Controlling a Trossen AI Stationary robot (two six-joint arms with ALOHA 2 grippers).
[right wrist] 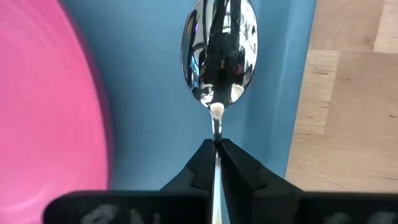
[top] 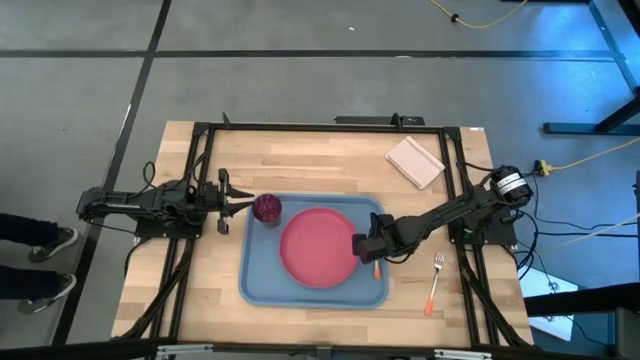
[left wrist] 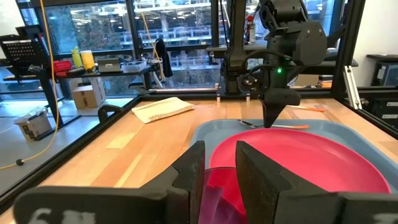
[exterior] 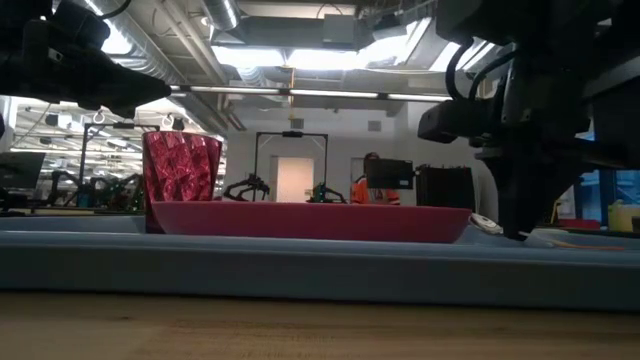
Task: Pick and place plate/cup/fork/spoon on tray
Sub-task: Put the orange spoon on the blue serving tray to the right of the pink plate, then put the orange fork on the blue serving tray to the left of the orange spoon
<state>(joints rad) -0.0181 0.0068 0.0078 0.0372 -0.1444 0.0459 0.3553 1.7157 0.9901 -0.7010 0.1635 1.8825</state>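
The light-blue tray [top: 262, 285] lies mid-table with the pink-red plate [top: 318, 248] on it. The maroon cup [top: 267, 208] stands upright in the tray's far left corner. My left gripper [top: 246, 205] is just left of the cup, its fingers [left wrist: 186, 177] slightly apart; I cannot tell whether they touch it. My right gripper [top: 368, 248] is at the plate's right side, shut on the spoon [right wrist: 219, 53], whose bowl is over the tray floor beside the right rim. The fork [top: 434, 285] lies on the table right of the tray. My right gripper pinches the spoon's thin metal neck [right wrist: 216, 134], just behind the bowl, between its two fingertips. The fingers point down from above. The spoon lies about level, its orange handle [top: 377, 269] toward the table's near edge. I cannot tell whether it rests on the tray.
A pale beige pad [top: 415, 162] lies at the table's far right. Black frame rails [top: 200, 160] run along the table's left, right and far sides. Bare wood shows in front of the tray and around the fork.
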